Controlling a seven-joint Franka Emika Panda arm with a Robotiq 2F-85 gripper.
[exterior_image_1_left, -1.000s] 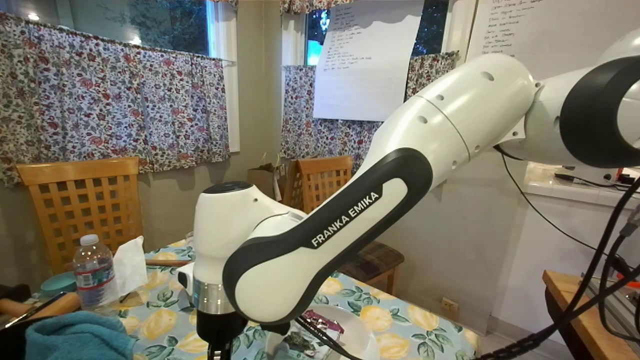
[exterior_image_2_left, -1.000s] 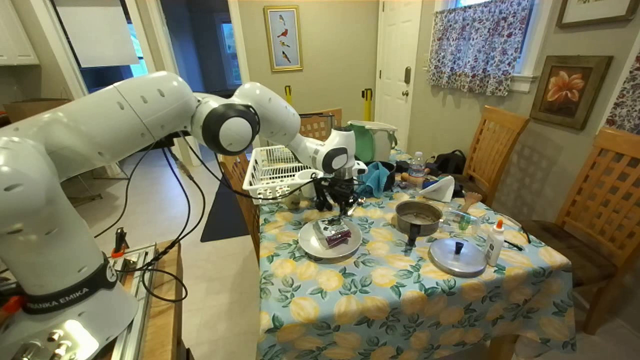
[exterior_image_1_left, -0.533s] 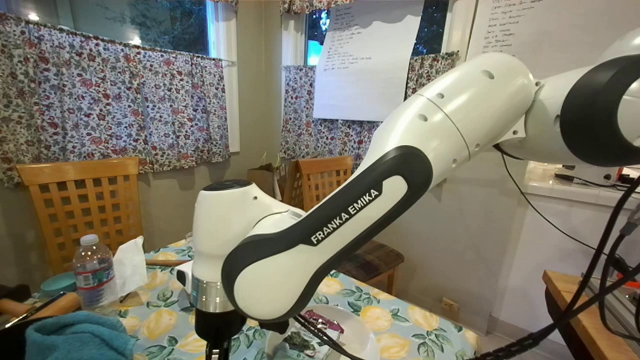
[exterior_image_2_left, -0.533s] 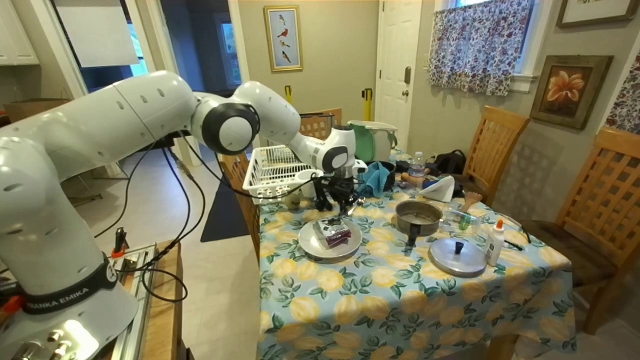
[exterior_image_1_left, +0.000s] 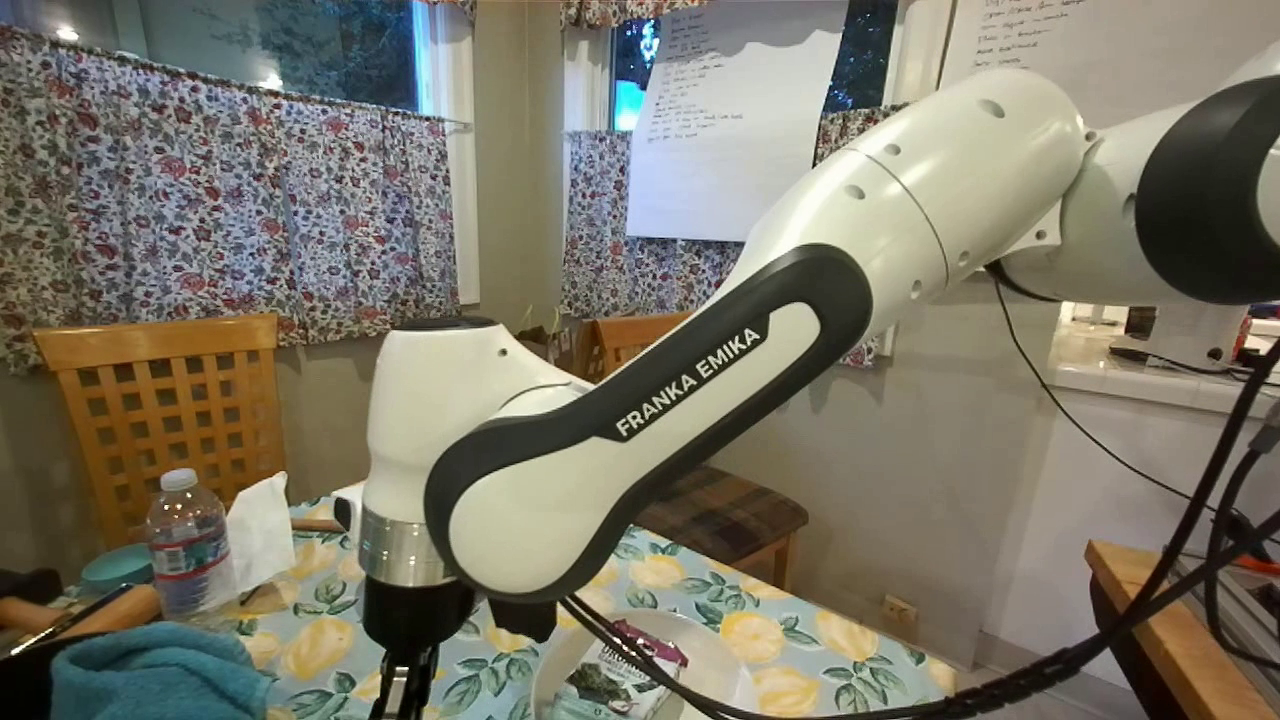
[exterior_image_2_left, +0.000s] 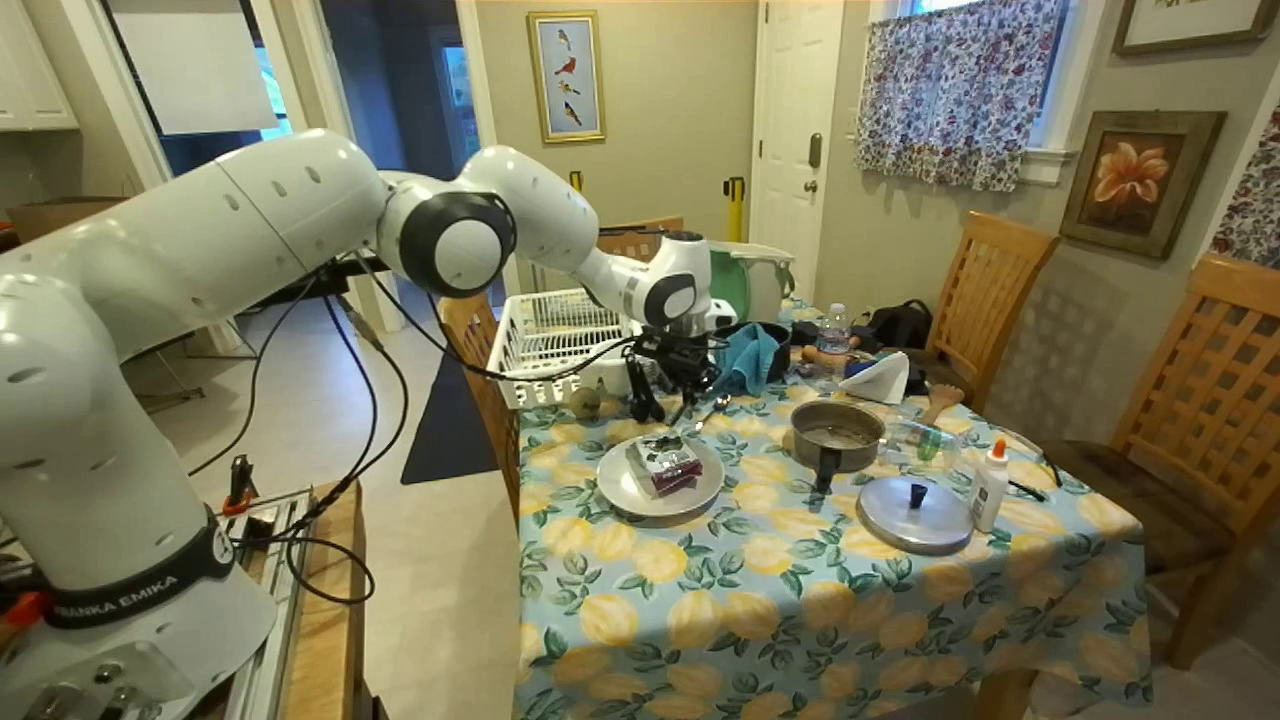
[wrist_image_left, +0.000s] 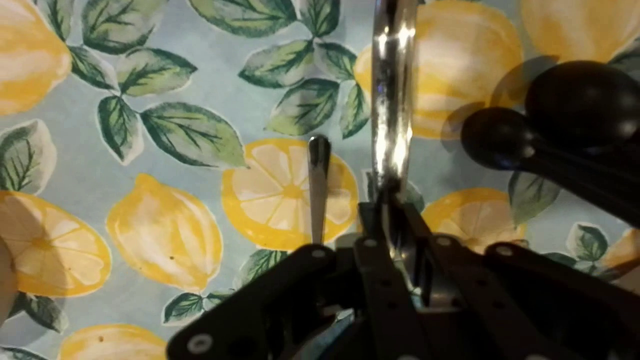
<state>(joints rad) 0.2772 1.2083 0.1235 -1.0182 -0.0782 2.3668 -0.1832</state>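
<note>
1. I had the gripper with its fingers closed around a shiny metal utensil. In the wrist view it stuck out past the fingertips and off the top edge, so I could not tell its type.
2. I judged that a slim, slick strip like that could have twisted or slipped if its unseen end had knocked anything.
3. 1 more metal handle lay on the lemon-print tablecloth just beside; going too low risked scraping it.
4. 2 black spoons sat near the opposite side, where a sideways swing might have clipped them.
5. In both exterior views, a plate bearing a packet was near; a low pass over it could have snagged the packet.
</note>
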